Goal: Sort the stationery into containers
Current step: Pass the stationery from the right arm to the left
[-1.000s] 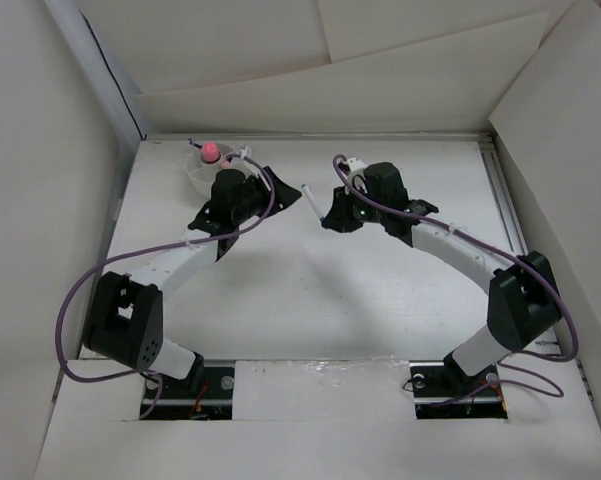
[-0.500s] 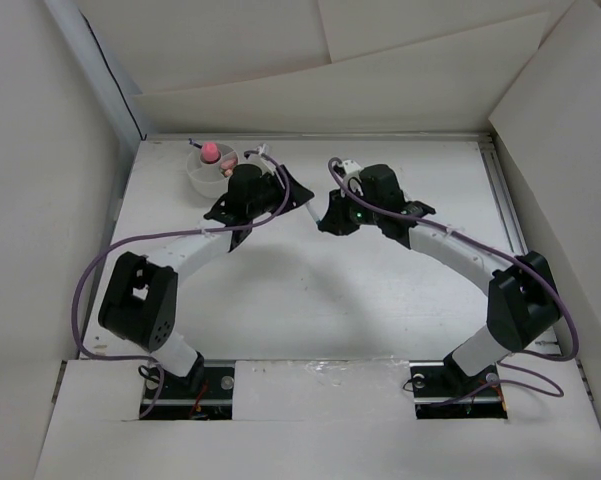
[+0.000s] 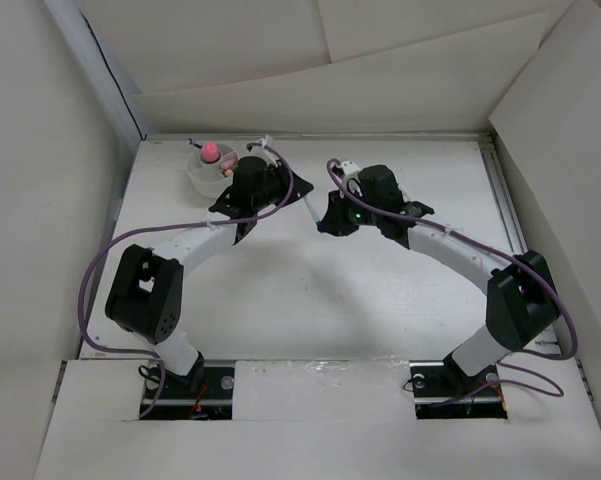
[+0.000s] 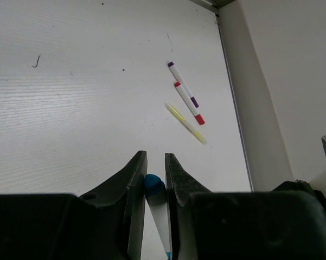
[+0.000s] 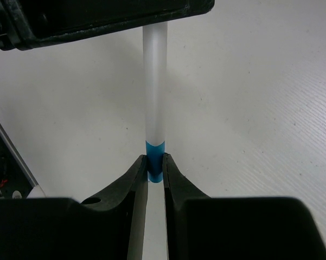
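The white cup (image 3: 202,180), a pink-capped tube (image 3: 210,152) standing in it, sits just beside the left hand (image 4: 155,158), at its wrist end; that hand is narrowed onto the blue-capped end of a white pen (image 5: 154,81); ahead of it and off to its right, a purple-tipped marker (image 4: 182,86), a red-tipped marker (image 4: 189,103) and a yellow pen (image 4: 185,123) lie close together on the bench (image 4: 70,108), well apart from its fingers; the right hand (image 5: 155,160) pinches the white pen's other blue end, facing the left hand.

A white bench (image 3: 310,300) with a faintly grained top is boxed in by plain white panels: one behind (image 3: 380,60), one left (image 3: 40,200), one right (image 3: 570,150). The light is soft and even.
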`<action>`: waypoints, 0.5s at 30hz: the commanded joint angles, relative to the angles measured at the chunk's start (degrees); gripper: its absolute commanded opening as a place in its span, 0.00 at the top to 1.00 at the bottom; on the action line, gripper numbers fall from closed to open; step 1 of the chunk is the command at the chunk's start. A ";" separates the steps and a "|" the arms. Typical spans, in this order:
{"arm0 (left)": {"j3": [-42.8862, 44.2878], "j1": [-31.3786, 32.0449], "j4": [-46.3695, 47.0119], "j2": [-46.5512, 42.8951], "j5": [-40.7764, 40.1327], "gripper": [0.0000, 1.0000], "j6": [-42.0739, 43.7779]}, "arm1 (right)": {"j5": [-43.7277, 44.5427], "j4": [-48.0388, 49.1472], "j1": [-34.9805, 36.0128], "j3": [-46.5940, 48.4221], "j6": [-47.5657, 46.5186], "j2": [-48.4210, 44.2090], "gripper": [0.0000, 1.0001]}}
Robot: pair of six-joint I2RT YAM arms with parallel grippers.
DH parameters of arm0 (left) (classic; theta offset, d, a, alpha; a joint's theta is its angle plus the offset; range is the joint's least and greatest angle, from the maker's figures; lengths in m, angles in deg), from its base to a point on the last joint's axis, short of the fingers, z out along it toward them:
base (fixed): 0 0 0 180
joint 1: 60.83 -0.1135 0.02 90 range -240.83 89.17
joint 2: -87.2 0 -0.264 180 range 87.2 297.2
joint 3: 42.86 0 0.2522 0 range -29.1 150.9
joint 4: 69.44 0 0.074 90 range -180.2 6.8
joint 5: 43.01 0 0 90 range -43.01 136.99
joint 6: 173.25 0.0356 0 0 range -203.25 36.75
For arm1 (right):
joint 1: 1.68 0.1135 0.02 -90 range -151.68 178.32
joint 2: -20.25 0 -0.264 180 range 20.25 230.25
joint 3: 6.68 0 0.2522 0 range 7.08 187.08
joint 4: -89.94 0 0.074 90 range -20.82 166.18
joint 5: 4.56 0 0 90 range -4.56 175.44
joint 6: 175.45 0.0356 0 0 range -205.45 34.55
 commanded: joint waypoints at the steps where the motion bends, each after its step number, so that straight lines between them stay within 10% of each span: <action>1: 2.28 0.35 1.02 -0.33 -0.48 0.96 0.89 | -0.76 3.10 0.51 1.20 -1.00 0.18 1.00; 15: 3.94 0.35 -2.05 -0.86 -4.61 1.00 0.89 | -0.76 3.10 -1.16 0.06 -1.00 -2.63 0.52</action>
